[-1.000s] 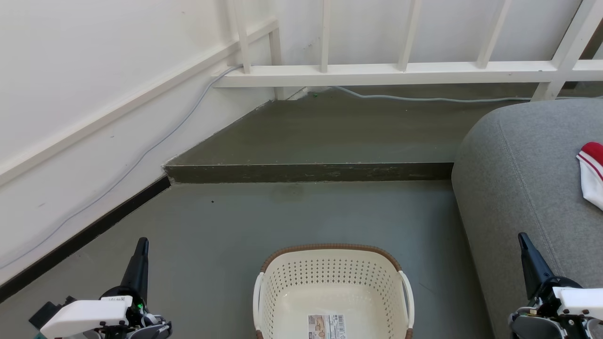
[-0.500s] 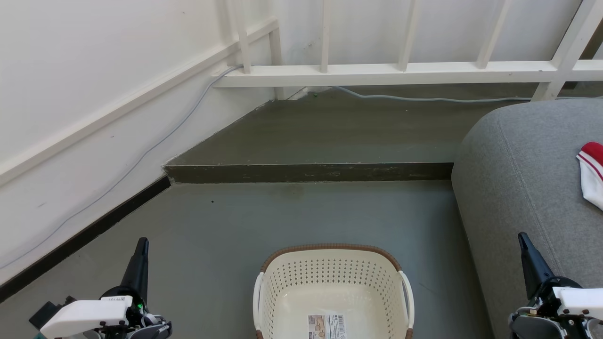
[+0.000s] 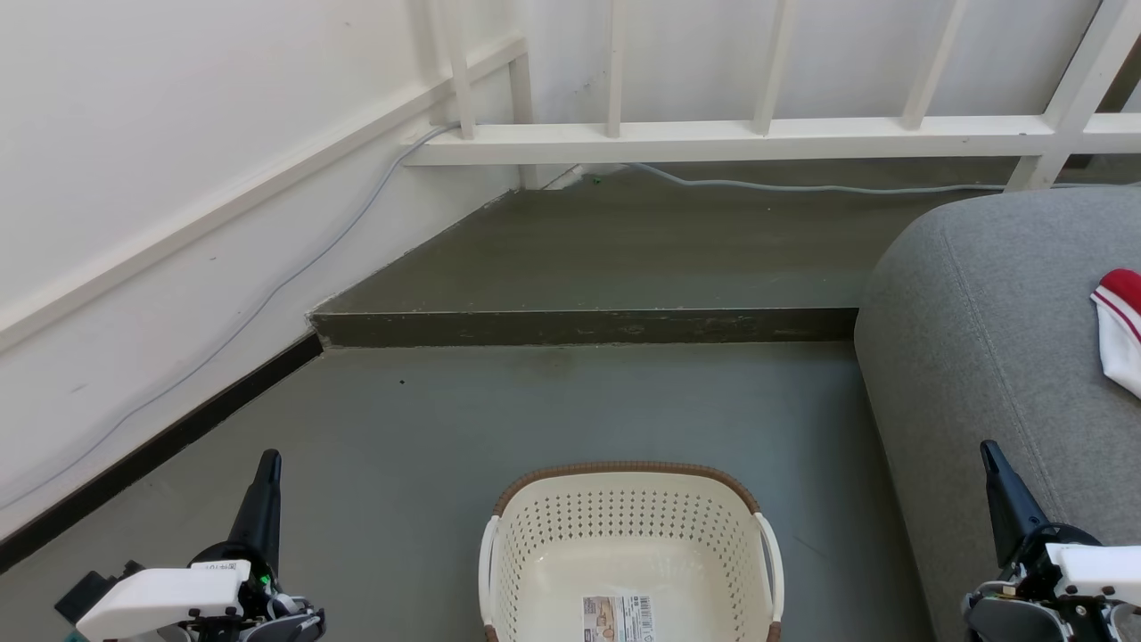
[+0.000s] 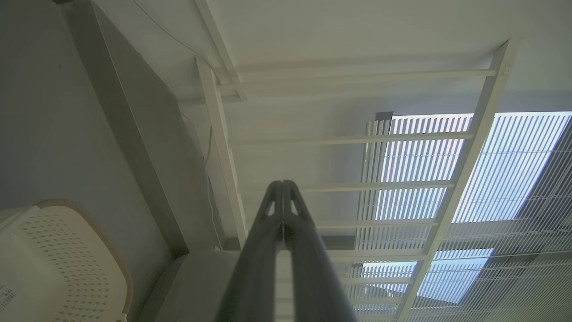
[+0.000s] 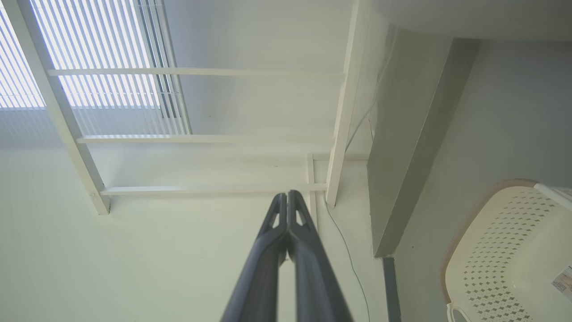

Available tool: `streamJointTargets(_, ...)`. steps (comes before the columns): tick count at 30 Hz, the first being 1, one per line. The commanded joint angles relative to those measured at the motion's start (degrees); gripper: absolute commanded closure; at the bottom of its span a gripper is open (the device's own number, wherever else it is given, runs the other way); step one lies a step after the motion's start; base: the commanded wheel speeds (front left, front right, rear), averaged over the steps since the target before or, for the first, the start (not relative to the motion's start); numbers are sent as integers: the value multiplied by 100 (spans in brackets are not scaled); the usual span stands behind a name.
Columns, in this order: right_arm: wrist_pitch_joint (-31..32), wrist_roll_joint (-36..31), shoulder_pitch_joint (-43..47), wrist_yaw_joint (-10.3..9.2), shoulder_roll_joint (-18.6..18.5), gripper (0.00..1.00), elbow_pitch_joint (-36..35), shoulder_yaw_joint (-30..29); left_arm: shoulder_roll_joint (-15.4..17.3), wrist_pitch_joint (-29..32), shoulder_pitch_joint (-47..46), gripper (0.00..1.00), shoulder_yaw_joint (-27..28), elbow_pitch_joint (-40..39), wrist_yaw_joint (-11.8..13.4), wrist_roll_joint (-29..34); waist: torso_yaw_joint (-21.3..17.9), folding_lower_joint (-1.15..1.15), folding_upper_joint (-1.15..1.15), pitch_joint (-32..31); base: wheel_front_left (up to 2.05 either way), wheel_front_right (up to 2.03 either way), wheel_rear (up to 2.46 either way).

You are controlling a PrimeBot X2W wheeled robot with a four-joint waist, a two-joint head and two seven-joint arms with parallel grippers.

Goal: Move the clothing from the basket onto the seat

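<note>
The cream perforated basket (image 3: pixel 629 517) with a brown rim stands on the floor at the bottom centre, and only a barcode label (image 3: pixel 619 617) lies inside it. A red and white garment (image 3: pixel 1121 330) lies on the grey seat (image 3: pixel 980 357) at the right edge. My left gripper (image 3: pixel 268 462) is at the lower left, shut with nothing in it, left of the basket. My right gripper (image 3: pixel 989 450) is at the lower right, shut and empty, in front of the seat. The wrist views show the left gripper (image 4: pixel 282 184) and the right gripper (image 5: pixel 287 195) with tips pressed together, and the basket (image 4: pixel 53 264) (image 5: pixel 500 255) beside each.
A raised step (image 3: pixel 579 325) crosses the grey floor behind the basket. A white wall with a dark skirting (image 3: pixel 160 450) runs along the left. A white railing (image 3: pixel 713 138) stands at the back, with a grey cable (image 3: pixel 802 187) under it.
</note>
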Motion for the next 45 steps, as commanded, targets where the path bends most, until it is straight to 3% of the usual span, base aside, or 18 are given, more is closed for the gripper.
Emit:
streamJointTargets(1, 45, 64, -209, 25, -61, 100, -182, 103, 93, 35, -330, 100, 185, -170, -43, -27, 0, 0, 0, 0, 0, 0, 0)
streamJointTargets(45, 45, 65, -209, 25, -61, 100, -182, 104, 93, 34, -330, 100, 185, -171, -43, -27, 0, 0, 0, 0, 0, 0, 0)
